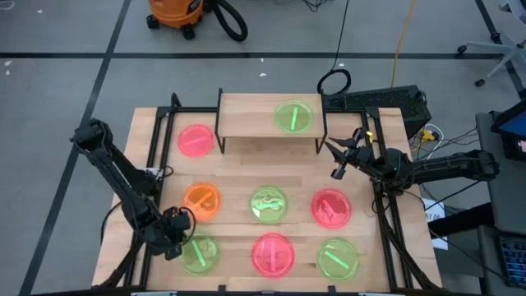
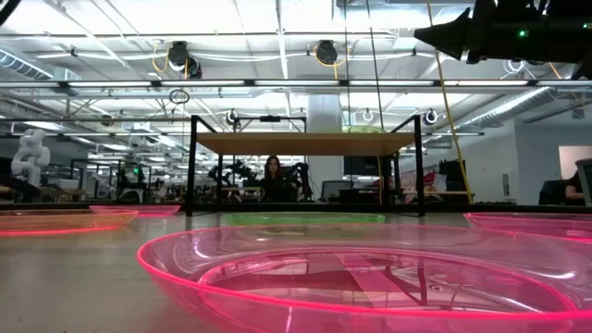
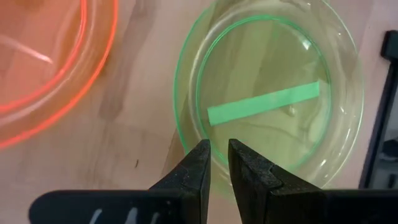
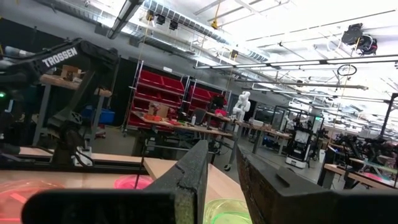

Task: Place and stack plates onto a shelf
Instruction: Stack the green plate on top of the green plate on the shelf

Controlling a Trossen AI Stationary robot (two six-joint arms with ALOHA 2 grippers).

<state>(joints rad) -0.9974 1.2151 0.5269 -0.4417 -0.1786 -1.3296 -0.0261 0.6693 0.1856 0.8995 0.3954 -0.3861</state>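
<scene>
The shelf [image 1: 246, 115] stands at the table's far middle on black legs and carries one green plate [image 1: 294, 116]. A pink plate [image 1: 196, 140] lies on the table to its left. Six more plates lie flat in two rows nearer me: orange [image 1: 201, 201], green [image 1: 268, 205], pink-red [image 1: 331, 207], then green [image 1: 199, 253], pink [image 1: 272, 253], green [image 1: 337, 258]. My left gripper [image 3: 219, 155] hangs over the near-left green plate's rim [image 3: 184, 124], its fingers a narrow gap apart. My right gripper [image 1: 335, 158] floats right of the shelf, holding nothing, its fingers slightly apart [image 4: 222, 163].
Black frame rails [image 1: 152, 140] run along the table's left and right sides. The shelf's thin legs [image 2: 191, 166] stand behind the plates. In the low view the near pink plate [image 2: 370, 277] fills the foreground. A black textured panel and cables lie beyond the far right corner.
</scene>
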